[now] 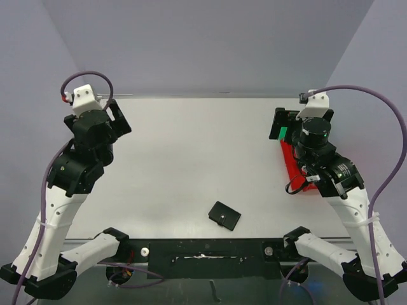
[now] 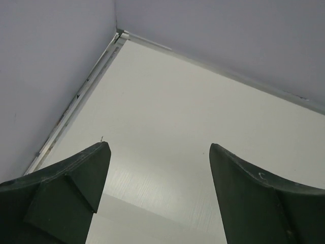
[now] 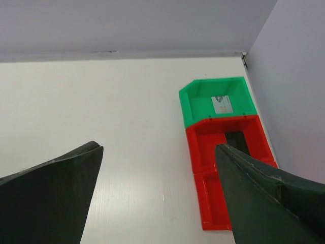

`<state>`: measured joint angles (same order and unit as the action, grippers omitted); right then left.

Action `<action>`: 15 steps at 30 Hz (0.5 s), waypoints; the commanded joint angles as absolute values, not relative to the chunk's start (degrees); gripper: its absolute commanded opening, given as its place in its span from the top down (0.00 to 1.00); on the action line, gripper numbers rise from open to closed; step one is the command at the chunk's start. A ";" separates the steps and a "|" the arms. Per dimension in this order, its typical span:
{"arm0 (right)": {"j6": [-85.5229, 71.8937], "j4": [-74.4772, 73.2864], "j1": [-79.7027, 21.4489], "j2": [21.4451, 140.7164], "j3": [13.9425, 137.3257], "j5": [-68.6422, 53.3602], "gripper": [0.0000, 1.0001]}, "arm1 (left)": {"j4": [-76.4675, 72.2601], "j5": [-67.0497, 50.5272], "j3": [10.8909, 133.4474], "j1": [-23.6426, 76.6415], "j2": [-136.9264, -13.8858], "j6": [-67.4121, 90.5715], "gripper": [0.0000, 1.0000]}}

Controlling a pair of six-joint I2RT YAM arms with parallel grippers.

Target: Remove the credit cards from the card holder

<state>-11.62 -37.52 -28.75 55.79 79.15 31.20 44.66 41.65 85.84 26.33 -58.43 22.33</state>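
Note:
The card holder is a small black wallet lying flat and folded near the table's front edge, centre right, with a tiny snap on top. My left gripper is open and empty at the far left, high over the bare table. My right gripper is open and empty at the far right, above the bins. A pale grey card lies in the green bin. A black card lies in the red bin. No gold card is in view.
A second red bin adjoins the first on its near side. The bins show in the top view as a green one and a red one by the right wall. Grey walls close off the back and both sides.

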 commanded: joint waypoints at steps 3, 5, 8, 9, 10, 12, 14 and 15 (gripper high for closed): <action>-15.32 -30.00 -20.27 50.87 66.53 20.77 0.02 | 33.62 33.59 71.95 19.39 -54.55 24.86 0.21; -16.25 -28.22 -17.21 49.62 61.56 18.00 0.02 | 31.30 28.79 66.35 17.08 -53.60 25.63 0.20; -18.66 -27.11 -13.05 49.11 56.28 16.70 0.02 | 26.94 22.57 59.70 13.82 -52.16 27.02 0.13; -19.54 -27.58 -11.54 49.50 55.16 16.42 0.02 | 25.23 19.62 57.07 12.54 -51.66 27.53 0.11; -20.36 -27.86 -9.70 49.93 54.15 15.80 0.02 | 24.24 17.17 55.25 11.47 -51.56 28.04 0.10; -21.87 -28.60 -5.41 51.45 53.02 13.62 0.02 | 23.84 12.30 52.88 9.66 -52.48 28.86 0.07; -23.41 -28.98 -0.33 53.05 52.30 11.01 0.02 | 26.19 7.58 53.05 7.99 -54.44 28.45 0.06; -24.05 -29.09 2.05 54.02 52.31 10.19 0.02 | 28.26 5.63 54.02 7.35 -55.78 27.91 0.06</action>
